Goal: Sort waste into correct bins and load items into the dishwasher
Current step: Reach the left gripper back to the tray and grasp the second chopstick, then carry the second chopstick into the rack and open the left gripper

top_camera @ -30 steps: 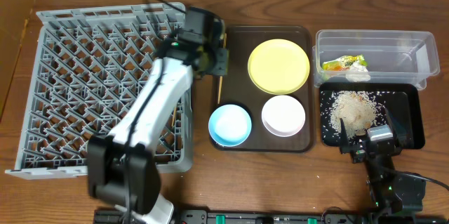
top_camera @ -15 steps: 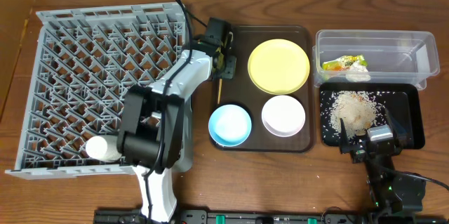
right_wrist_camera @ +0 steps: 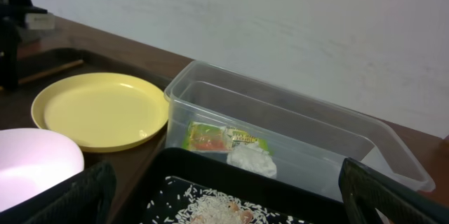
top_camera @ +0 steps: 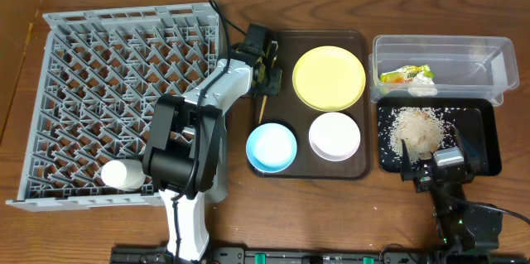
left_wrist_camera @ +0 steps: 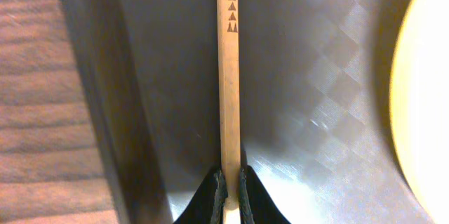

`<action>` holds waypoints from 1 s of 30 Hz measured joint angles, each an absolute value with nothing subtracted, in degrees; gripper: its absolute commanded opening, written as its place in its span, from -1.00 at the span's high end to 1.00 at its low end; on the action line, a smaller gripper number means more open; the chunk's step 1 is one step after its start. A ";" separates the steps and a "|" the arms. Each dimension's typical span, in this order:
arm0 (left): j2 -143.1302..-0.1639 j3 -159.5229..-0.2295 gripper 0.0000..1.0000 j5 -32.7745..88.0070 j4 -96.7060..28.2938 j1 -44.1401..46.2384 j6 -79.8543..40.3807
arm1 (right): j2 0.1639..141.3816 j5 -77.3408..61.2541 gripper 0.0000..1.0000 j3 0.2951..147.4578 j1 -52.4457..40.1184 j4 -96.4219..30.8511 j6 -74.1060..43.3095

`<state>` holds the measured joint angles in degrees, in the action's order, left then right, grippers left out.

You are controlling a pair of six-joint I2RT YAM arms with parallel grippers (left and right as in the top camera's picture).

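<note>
My left gripper (top_camera: 263,78) (left_wrist_camera: 229,185) is shut on a wooden chopstick (left_wrist_camera: 229,76) (top_camera: 258,108) lying along the left side of the dark brown serving tray (top_camera: 280,42). On that tray sit the pale yellow plate (top_camera: 329,77) (right_wrist_camera: 98,108), the light blue bowl (top_camera: 271,147) and the white bowl (top_camera: 334,136) (right_wrist_camera: 31,164). The small white cup (top_camera: 121,175) lies in the grey dish rack (top_camera: 83,74) at its front left. My right gripper (top_camera: 431,166) (right_wrist_camera: 224,196) is open and empty, low over the front edge of the black tray (top_camera: 480,144) of rice scraps (top_camera: 416,127) (right_wrist_camera: 210,206). The snack wrapper (top_camera: 405,74) (right_wrist_camera: 216,137) and crumpled white paper (top_camera: 424,87) (right_wrist_camera: 252,159) lie in the clear tub (top_camera: 439,47).
The rack fills the left of the wooden table (top_camera: 331,214), the serving tray the middle, tub and black tray the right. A pale wall (right_wrist_camera: 280,27) rises behind the tub.
My left arm shifted over the rack, while its gripper stayed at the serving tray's left side. The white cup now shows in the rack. The right arm stayed put.
</note>
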<state>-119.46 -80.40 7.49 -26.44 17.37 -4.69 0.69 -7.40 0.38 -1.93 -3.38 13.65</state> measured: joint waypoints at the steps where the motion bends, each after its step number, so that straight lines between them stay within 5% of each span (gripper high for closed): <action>1: -119.26 -80.40 0.84 8.05 -26.85 17.37 -4.71 | 0.69 -7.40 -0.99 0.38 -1.93 -3.40 13.65; 17: -94.35 -81.03 0.85 -2.00 -53.89 13.85 -7.14 | 0.69 -7.40 -0.99 0.38 -1.93 -3.38 13.65; 25: -95.33 -76.93 0.85 -5.19 -53.06 8.08 -9.23 | 0.69 -7.40 -0.99 0.38 -1.93 -3.38 13.65; 30: -96.03 -76.20 0.31 -5.56 -52.47 7.92 -9.32 | 0.69 -7.40 -0.98 0.38 -1.93 -3.38 13.65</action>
